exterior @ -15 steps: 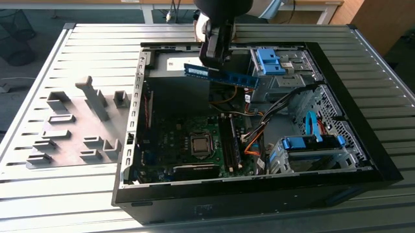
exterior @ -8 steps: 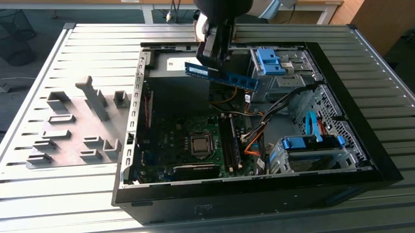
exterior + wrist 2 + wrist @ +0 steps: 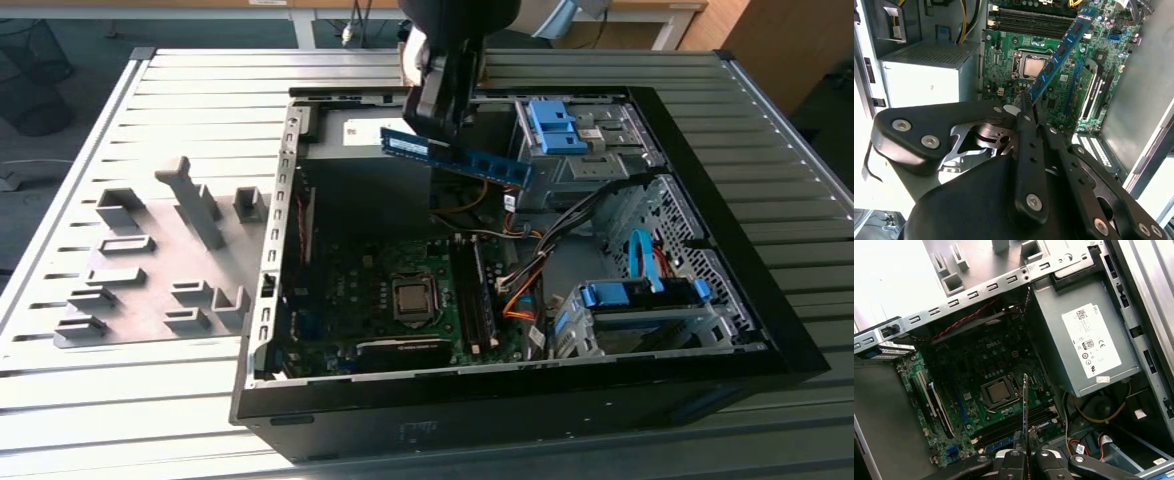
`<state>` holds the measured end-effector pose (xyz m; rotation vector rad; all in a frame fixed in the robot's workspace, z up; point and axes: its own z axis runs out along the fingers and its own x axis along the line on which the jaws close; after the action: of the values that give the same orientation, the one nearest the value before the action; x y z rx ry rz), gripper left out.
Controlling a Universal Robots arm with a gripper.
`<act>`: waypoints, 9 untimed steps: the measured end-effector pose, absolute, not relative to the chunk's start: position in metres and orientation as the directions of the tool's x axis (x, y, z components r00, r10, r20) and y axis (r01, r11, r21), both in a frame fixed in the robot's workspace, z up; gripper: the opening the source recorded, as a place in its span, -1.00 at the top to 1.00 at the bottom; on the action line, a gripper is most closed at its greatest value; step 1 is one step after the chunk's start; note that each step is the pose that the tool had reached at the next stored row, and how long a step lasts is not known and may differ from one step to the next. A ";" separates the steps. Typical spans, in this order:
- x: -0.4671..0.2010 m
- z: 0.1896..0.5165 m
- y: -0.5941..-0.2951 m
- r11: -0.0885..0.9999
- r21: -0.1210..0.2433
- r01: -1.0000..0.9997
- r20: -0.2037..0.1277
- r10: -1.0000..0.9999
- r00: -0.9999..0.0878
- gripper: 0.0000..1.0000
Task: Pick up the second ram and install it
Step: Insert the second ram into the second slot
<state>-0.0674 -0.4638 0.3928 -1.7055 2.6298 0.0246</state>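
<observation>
1. At the exterior view's left, about ten grey holder blocks stand on the slatted table, well apart from the arm.
2. One open computer case lies flat. It holds one motherboard with one processor socket.
3. The single gripper hangs over the far part of the case. Its jaws are clamped near the middle of the second ram, one stick, held in the air clear of the board.
4. The stick stretches to both sides of the fingertips. Its long axis runs across the exterior view, dipping rightward. The memory slots lie lower and nearer, running near-to-far, so roughly crosswise to it, I judge.
5. Two blue drive caddies sit at the right.
</observation>
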 end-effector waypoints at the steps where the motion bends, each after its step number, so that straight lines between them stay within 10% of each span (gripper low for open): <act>1: -0.067 0.393 -0.464 0.415 0.009 -0.910 -0.014 -0.910 -0.415 0.72; 9: -0.067 0.393 -0.464 0.486 0.009 -0.874 -0.014 -0.874 -0.486 0.72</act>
<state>-0.0674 -0.4638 0.3928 -1.5887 2.7018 0.0230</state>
